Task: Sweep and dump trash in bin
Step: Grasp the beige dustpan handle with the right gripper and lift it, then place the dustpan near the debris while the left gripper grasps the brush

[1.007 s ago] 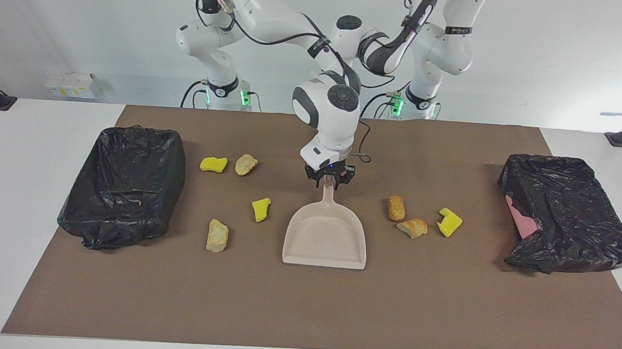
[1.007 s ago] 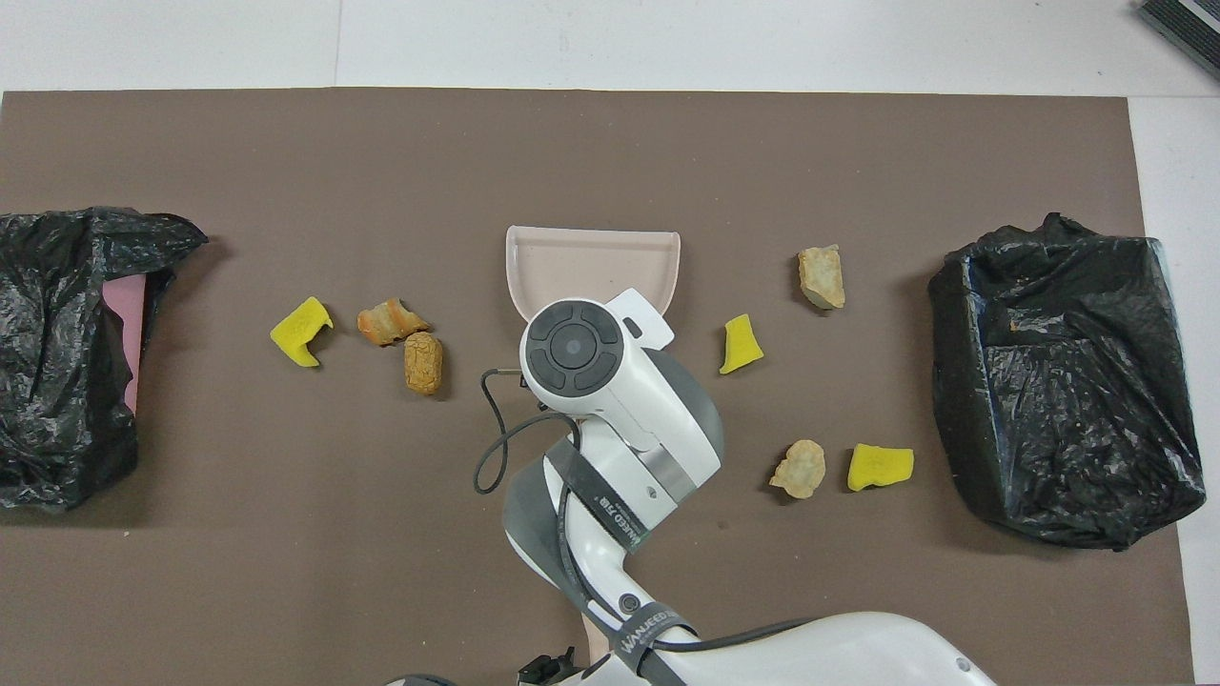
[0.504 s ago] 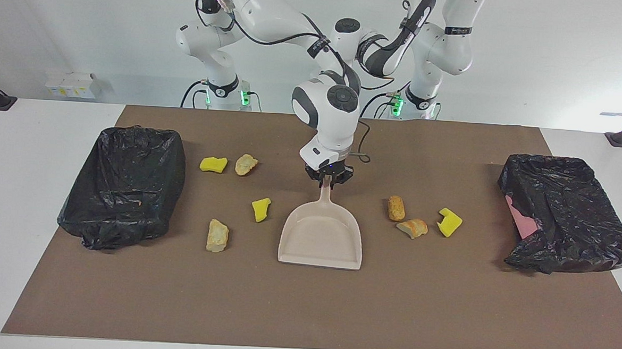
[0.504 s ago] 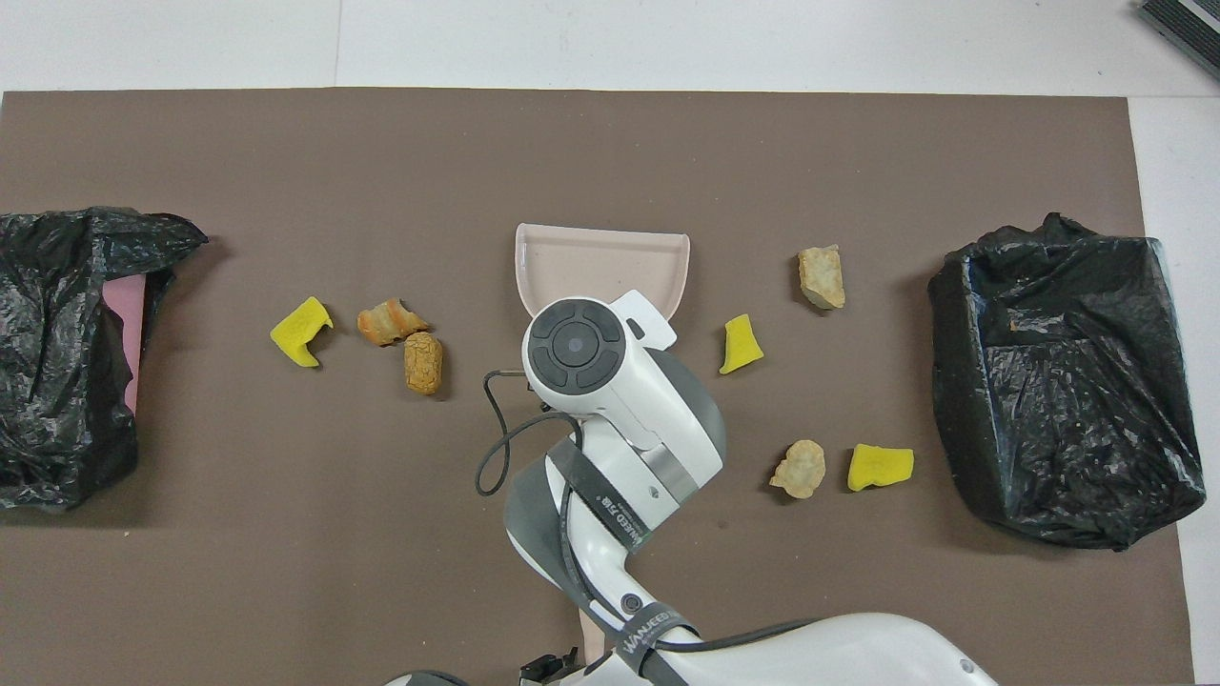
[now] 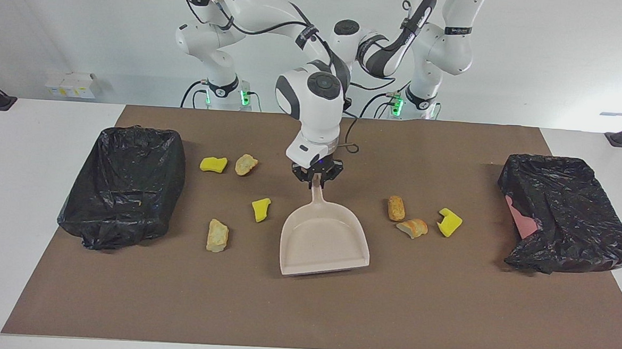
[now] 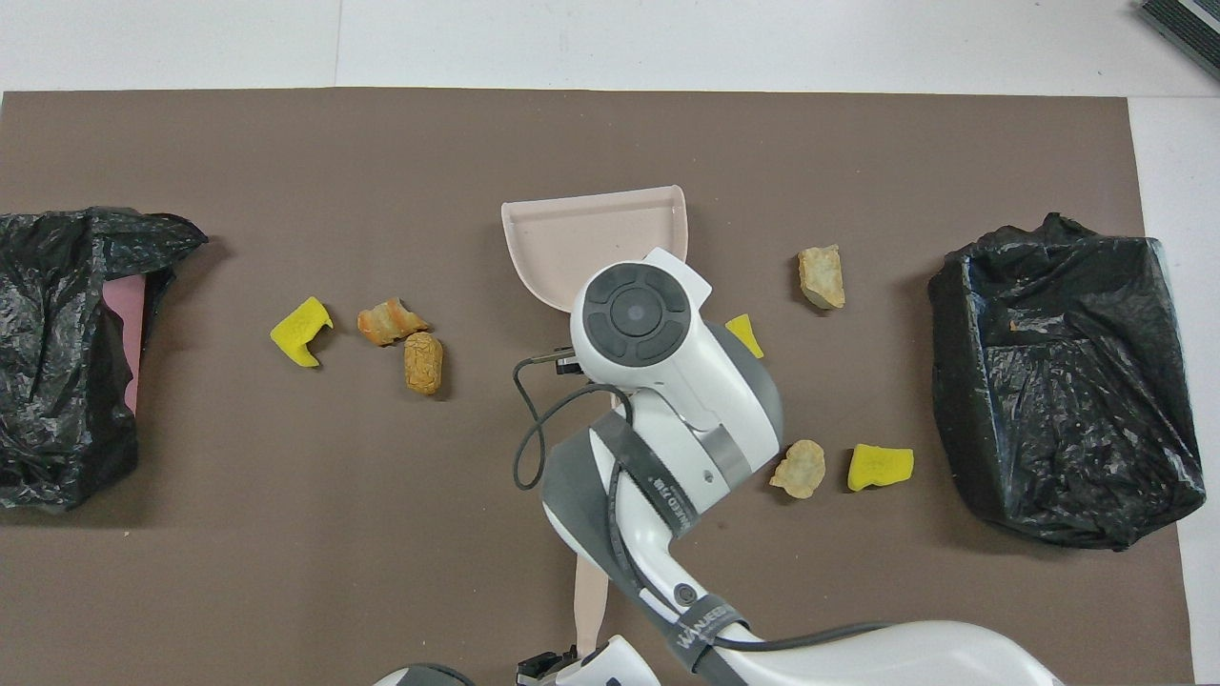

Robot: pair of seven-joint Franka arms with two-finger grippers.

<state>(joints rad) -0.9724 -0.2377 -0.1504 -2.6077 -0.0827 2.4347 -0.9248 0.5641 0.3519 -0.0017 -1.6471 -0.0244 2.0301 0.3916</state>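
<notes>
My right gripper point(image 5: 316, 178) is shut on the handle of the beige dustpan point(image 5: 323, 241), which is held up off the table, mid-table, with its mouth away from the robots. In the overhead view the wrist hides that gripper above the dustpan point(image 6: 591, 233). Toward the right arm's end lie trash pieces: two yellow chunks point(image 5: 213, 164) point(image 5: 260, 209) and two bread pieces point(image 5: 246, 164) point(image 5: 217, 235). Toward the left arm's end lie two bread pieces point(image 5: 396, 207) point(image 5: 412, 227) and a yellow chunk point(image 5: 449, 222). My left arm holds a pale pink strip low over the table; its gripper point(image 6: 548, 667) shows only at the overhead view's bottom edge.
A bin lined with a black bag point(image 5: 124, 186) stands at the right arm's end. Another black-bagged bin point(image 5: 569, 214), with pink showing at its side, stands at the left arm's end. A pale pink strip point(image 6: 591, 600) is held near the robots, partly under the right arm.
My right gripper has shifted toward the right arm's end with the dustpan handle. The pan has been lifted and moved a little farther from the robots and its mouth has turned slightly. The trash has not moved.
</notes>
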